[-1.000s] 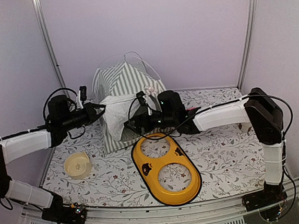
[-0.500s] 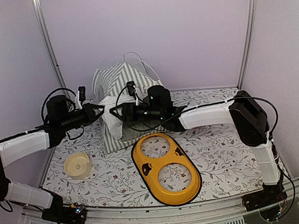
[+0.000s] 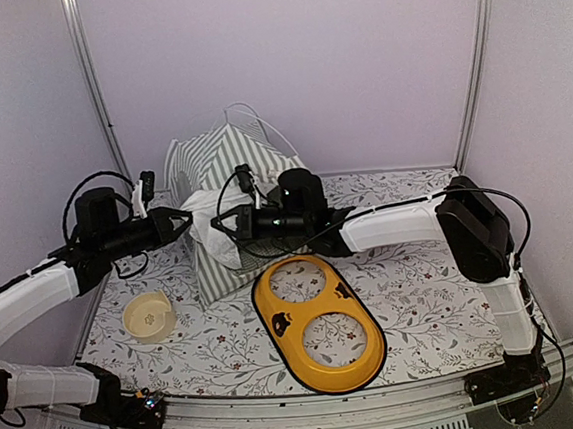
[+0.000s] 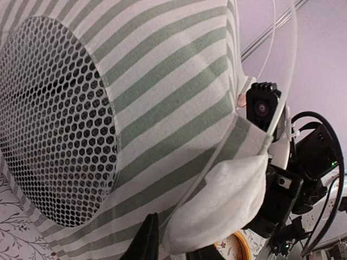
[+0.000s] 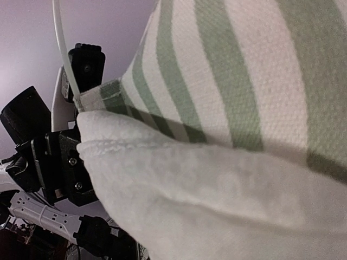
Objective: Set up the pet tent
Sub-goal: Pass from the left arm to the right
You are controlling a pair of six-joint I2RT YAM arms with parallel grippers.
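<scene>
Floral table (image 3: 435, 302), one pet tent (image 3: 223, 158), right pincer (image 3: 220, 223) clamping it, left pincer (image 3: 187, 221) state unclear, one bowl (image 3: 148, 316)

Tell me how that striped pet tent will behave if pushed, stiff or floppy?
Probably floppy: the pet tent bunches and folds at its white flap. Likely light, since only thin poles shape it, so a push may tip it.

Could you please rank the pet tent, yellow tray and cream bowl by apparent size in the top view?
1. pet tent, largest.
2. yellow tray, not far behind.
3. cream bowl, clearly smallest.
</scene>
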